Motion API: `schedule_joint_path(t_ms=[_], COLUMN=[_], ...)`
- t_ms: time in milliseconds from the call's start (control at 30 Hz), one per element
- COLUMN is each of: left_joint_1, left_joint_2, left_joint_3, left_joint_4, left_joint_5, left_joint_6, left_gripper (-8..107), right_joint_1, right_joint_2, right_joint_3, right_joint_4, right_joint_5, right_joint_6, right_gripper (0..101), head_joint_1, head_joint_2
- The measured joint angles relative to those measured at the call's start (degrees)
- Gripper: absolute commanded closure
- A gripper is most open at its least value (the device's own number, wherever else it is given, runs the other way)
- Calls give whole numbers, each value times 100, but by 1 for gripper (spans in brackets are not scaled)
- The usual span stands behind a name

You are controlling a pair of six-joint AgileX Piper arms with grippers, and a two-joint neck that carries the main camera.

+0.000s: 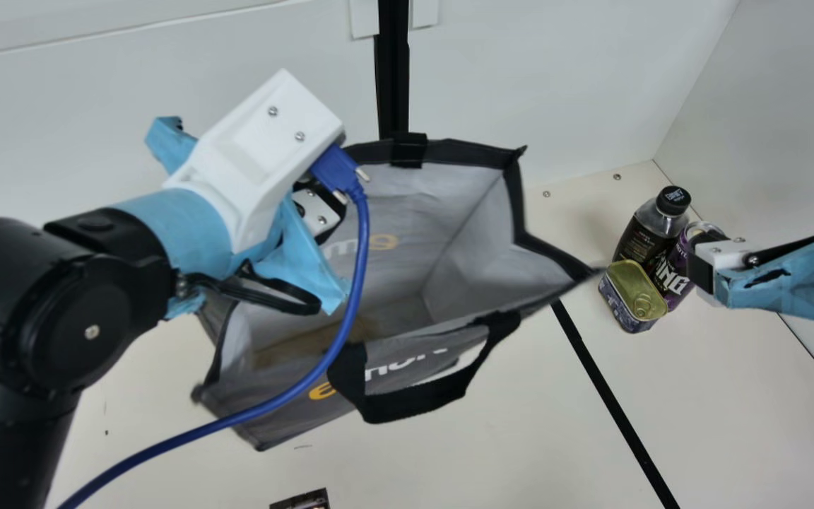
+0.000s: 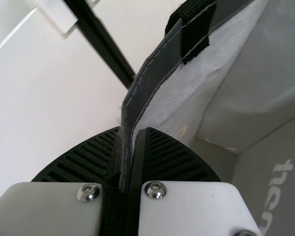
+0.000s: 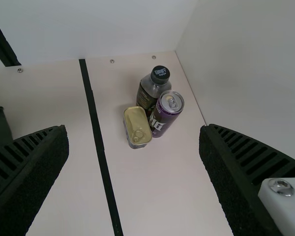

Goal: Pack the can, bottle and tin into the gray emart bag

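Note:
My left gripper (image 1: 316, 211) is at the upper left of the gray emart bag (image 1: 393, 276) in the main view. In the left wrist view, the left gripper (image 2: 130, 157) is shut on the bag's dark rim (image 2: 145, 81). The bag stands with its mouth spread. My right gripper (image 1: 711, 268) is over the right side, near the items; in the right wrist view the right gripper (image 3: 133, 157) is open, its fingers wide apart around nothing. Beyond them the black-capped bottle (image 3: 152, 91), purple can (image 3: 166, 114) and gold-lidded tin (image 3: 137, 127) stand close together on the table.
Walls rise behind the bag and to the right of the items. A black strip (image 1: 615, 396) crosses the table (image 1: 520, 438) between bag and items. A blue cable (image 1: 294, 389) hangs across the bag from the left arm. A small dark object (image 1: 301, 500) lies at the near edge.

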Motion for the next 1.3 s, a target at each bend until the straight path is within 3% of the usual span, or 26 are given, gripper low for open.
schedule_joint_path(t_ms=[700, 1000, 1300], left_joint_1=[177, 131, 75], left_joint_2=[-776, -1161, -1627], left_joint_3=[649, 1095, 1834], left_joint_4=[1672, 2557, 3648], left_joint_5=[0, -25, -153], left_joint_6=[-1291, -1867, -2596], left_gripper=[89, 89, 89], right_joint_1=[0, 0, 0], right_joint_2=[0, 0, 0], right_joint_3=[0, 0, 0], right_joint_4=[0, 0, 0], right_joint_5=[0, 0, 0], right_joint_6=[0, 0, 0], right_gripper=[10, 10, 10], head_joint_1=[0, 0, 0], head_joint_2=[0, 0, 0])
